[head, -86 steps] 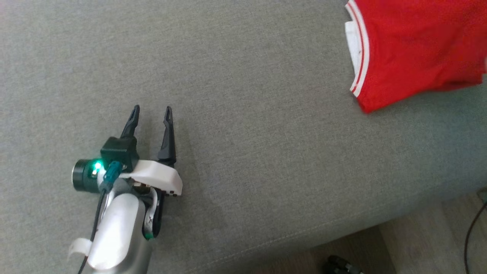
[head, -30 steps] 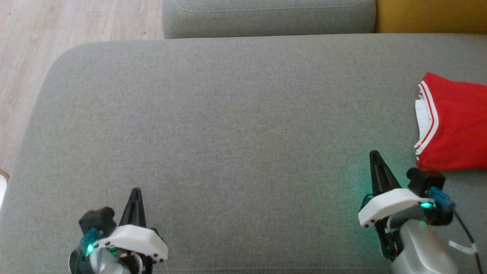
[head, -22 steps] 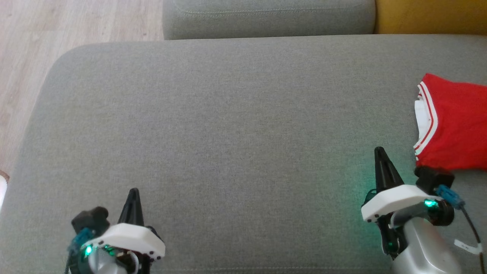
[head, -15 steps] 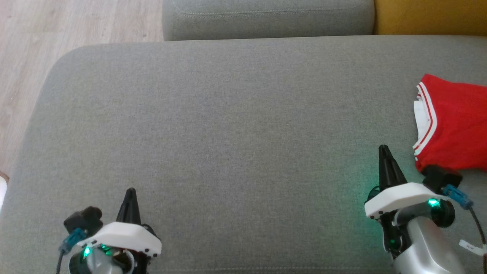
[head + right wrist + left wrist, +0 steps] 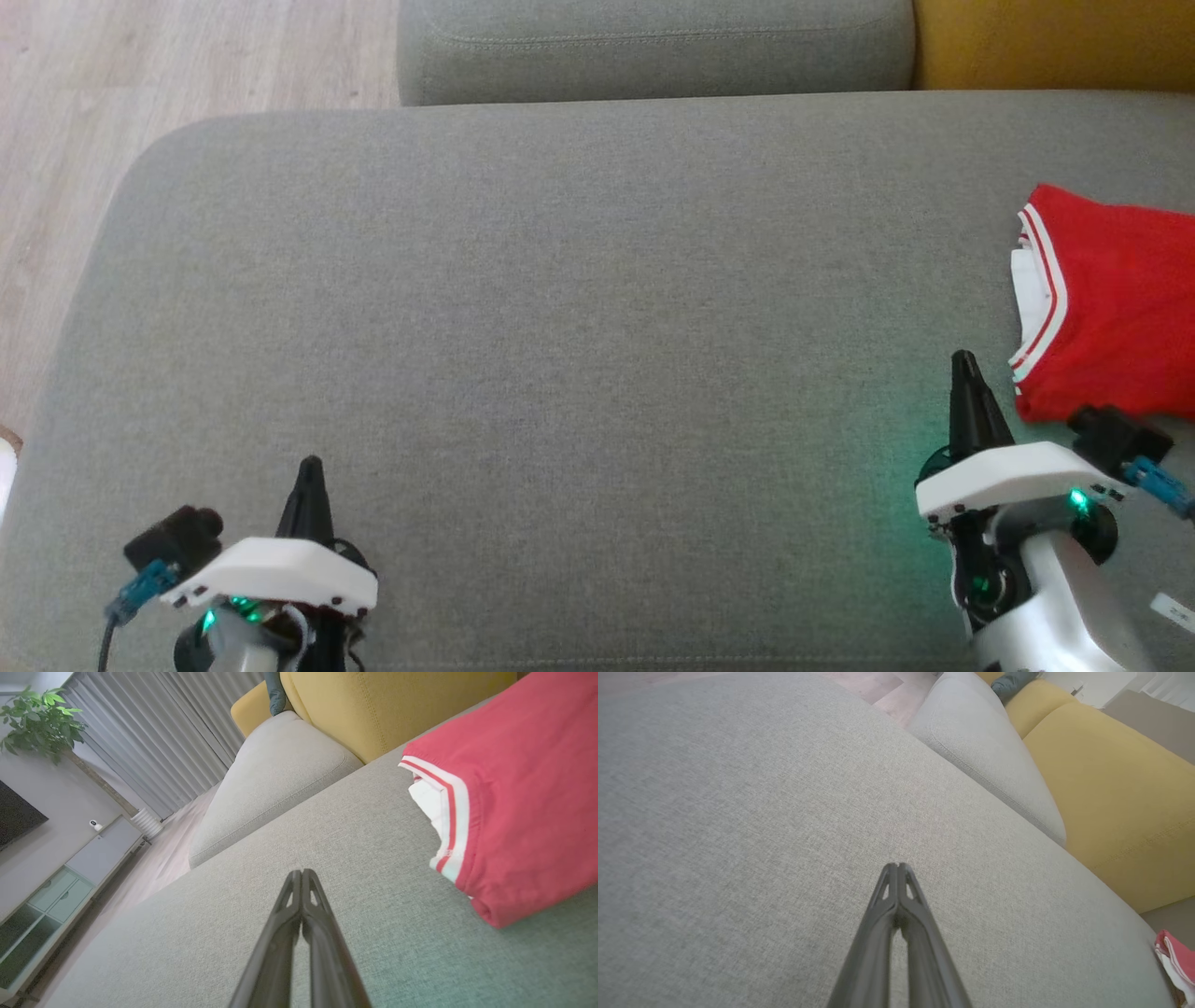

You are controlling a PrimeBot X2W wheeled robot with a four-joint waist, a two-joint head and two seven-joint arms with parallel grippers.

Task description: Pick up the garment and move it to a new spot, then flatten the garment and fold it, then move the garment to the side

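The garment (image 5: pixel 1111 308) is red with a white-and-red striped band, folded and lying at the right edge of the grey cushion (image 5: pixel 560 308). From the right wrist it shows as a thick red fold (image 5: pixel 518 802) to the right of my fingers. My right gripper (image 5: pixel 963 358) is shut and empty, just left of the garment's near corner. At the lower left my left gripper (image 5: pixel 311 462) is shut too, with nothing in it, far from the garment. The left wrist view has its closed tips (image 5: pixel 898 865) over bare cushion and a bit of the garment (image 5: pixel 1176 961) at far right.
A second grey cushion (image 5: pixel 653 42) and a yellow cushion (image 5: pixel 1055 42) lie behind the work surface. Wooden floor (image 5: pixel 93 112) runs along the left. Curtains (image 5: pixel 154 723), a potted plant (image 5: pixel 39 723) and a low cabinet (image 5: pixel 56 891) stand across the room.
Since 2.9 s ago the camera swung to take in the whole cushion, and the left gripper went from open to shut. Over the last second both arms drifted slightly outward and down.
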